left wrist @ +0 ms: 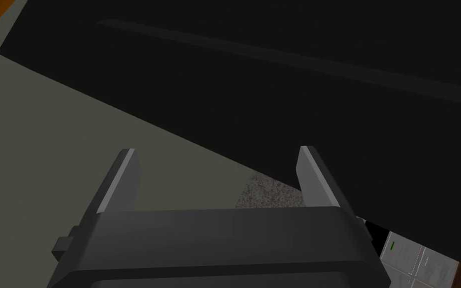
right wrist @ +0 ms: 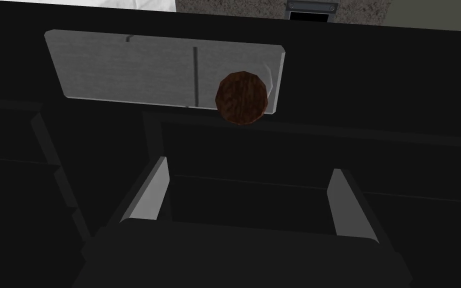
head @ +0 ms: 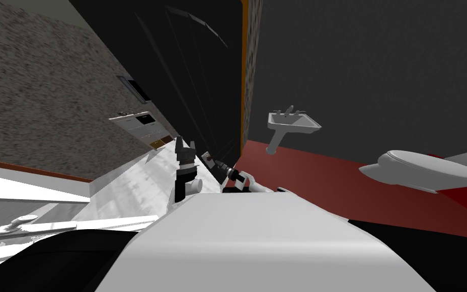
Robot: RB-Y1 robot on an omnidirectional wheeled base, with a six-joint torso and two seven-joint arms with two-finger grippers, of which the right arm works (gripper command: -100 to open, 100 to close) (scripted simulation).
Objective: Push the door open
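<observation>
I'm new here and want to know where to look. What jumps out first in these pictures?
The big black door straight ahead, with a round brown knob on a grey plate just beyond the open right hand. Then the white sink against the dark wall to the door's right, above a red floor.

The black door (right wrist: 374, 125) bars the right gripper (right wrist: 249, 166), apparently close ahead.

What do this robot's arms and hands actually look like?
The left gripper and right gripper are each a dark box bearing two thin, light grey, blade-like fingers. The left arm and right arm mix white and black segments.
</observation>
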